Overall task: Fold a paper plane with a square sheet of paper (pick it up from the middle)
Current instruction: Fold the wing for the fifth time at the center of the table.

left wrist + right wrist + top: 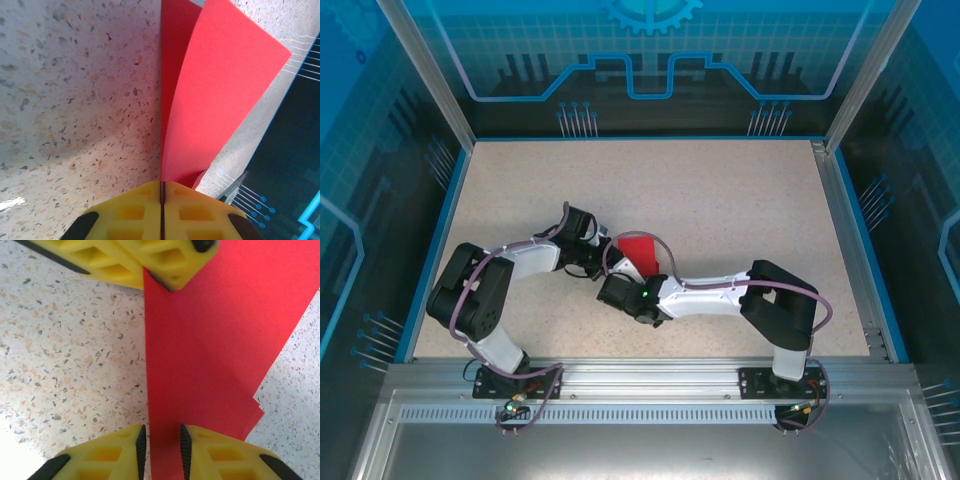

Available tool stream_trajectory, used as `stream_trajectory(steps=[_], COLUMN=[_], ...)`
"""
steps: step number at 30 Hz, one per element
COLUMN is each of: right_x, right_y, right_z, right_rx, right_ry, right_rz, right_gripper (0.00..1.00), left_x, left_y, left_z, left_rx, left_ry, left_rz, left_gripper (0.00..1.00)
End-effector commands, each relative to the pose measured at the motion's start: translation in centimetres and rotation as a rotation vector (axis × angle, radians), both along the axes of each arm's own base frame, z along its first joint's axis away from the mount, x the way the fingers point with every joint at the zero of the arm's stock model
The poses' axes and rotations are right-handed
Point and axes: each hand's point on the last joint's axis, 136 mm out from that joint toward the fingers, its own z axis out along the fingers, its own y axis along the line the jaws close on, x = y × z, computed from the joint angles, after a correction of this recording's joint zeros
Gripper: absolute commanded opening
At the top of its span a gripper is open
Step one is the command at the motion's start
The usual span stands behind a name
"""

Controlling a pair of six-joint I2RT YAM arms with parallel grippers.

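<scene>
Speckled tabletop [740,200]; half-folded square sheet of paper [220,90] held just above it. Left gripper [163,189] clamps the folded edge; right gripper [161,442] is narrow, straddling the fold, not pinching. Light, floppy, creases easily, so grip beside the fold.

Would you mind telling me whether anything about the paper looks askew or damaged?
The folded red paper looks slightly askew: in the right wrist view its layers' lower corners are stepped rather than aligned. No tear is visible.

Plain bright red paper [210,330], yellow-and-black right tool [162,447], beige speckled table [720,190], blue-patterned walls [650,60].
</scene>
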Motion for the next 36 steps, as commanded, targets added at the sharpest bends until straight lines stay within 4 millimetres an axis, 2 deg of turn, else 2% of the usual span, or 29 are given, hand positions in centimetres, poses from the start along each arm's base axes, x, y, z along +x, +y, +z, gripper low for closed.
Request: stream_trajectory(steps=[1,8,16,31,36], right_x=[0.2,0.2,0.2,0.8,0.9], right_y=[-0.1,-0.2,-0.7,-1.3,-1.2], right_z=[0.2,0.1,-0.3,0.0,0.2], right_rx=[-0.030,-0.041,-0.056,-0.025,-0.036], right_ry=[-0.028,-0.038,-0.036,-0.027,-0.033], right_rz=[-0.034,-0.048,-0.060,-0.053,-0.035], right_gripper=[0.24,0.18,0.18,0.07,0.16], left_x=[0.3,0.4,0.4,0.3,0.4], left_y=[-0.3,-0.3,-0.2,-0.1,-0.1], left_z=[1.0,1.1,1.3,1.3,1.3], left_rx=[-0.002,0.001,0.004,0.013,0.012], left_ry=[-0.005,-0.004,-0.008,-0.005,0.000], left_rz=[0.000,-0.004,-0.002,0.003,0.005], left_gripper=[0.09,0.09,0.09,0.10,0.10])
